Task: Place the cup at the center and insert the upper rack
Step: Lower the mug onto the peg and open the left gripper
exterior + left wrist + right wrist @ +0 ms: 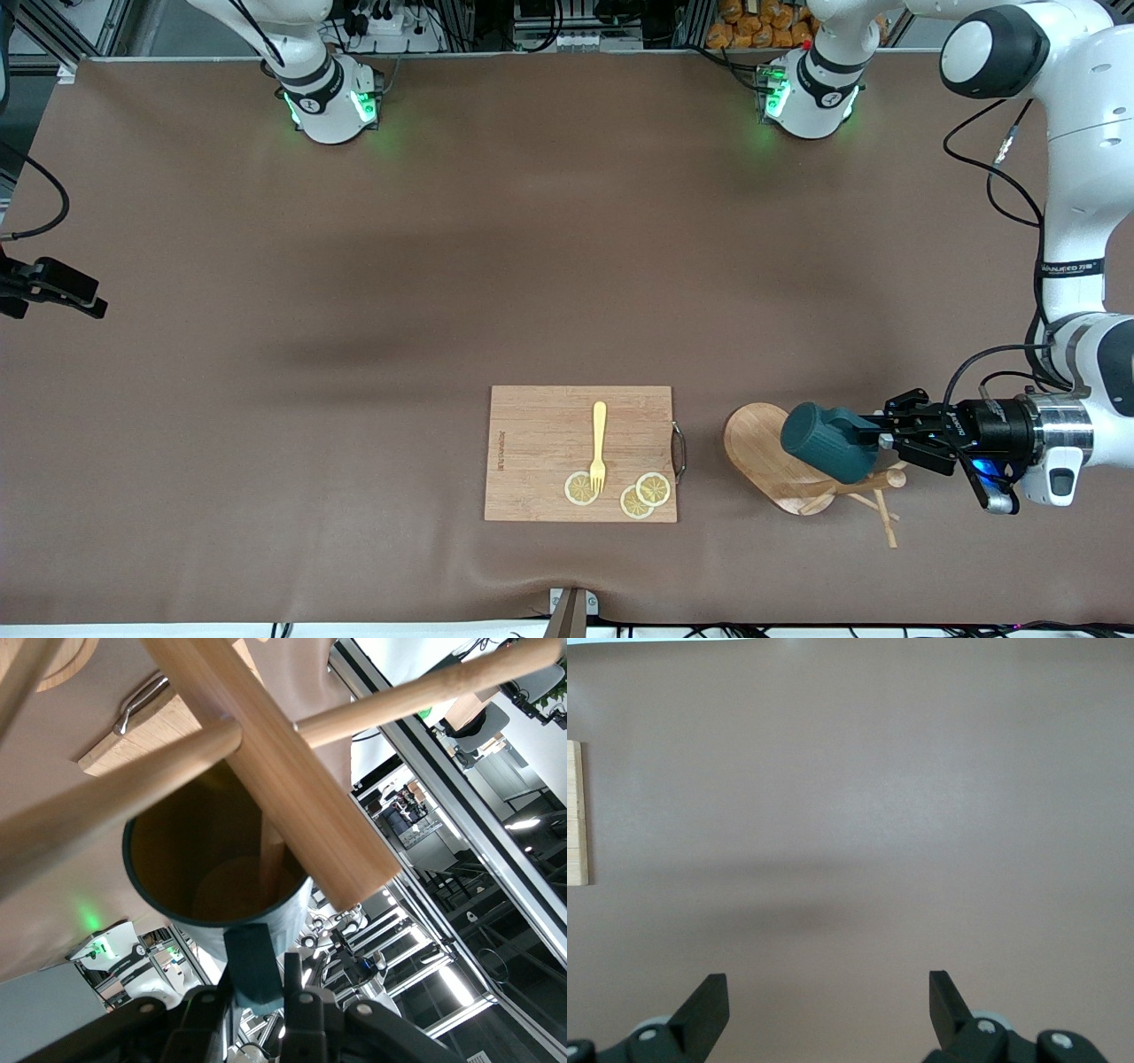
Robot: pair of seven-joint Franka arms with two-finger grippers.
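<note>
The dark teal cup (828, 443) hangs on its side over the upper rack (757, 443), mouth toward the rack's oval base. My left gripper (879, 434) is shut on the cup's handle (254, 961). The rack stands upright on the table, thin pegs (886, 523) sticking out from its post. In the left wrist view the post (292, 788) crosses in front of the cup's yellowish inside (204, 877), and a peg (270, 859) reaches into the cup's mouth. My right gripper (828, 992) is open over bare table, at the left edge of the front view.
A wooden cutting board (532, 443) lies beside the rack toward the right arm's end, with a yellow fork (599, 443) and lemon slices (645, 494) on it. Its metal handle (679, 450) faces the rack. My right gripper (53, 288) juts in at the right arm's end.
</note>
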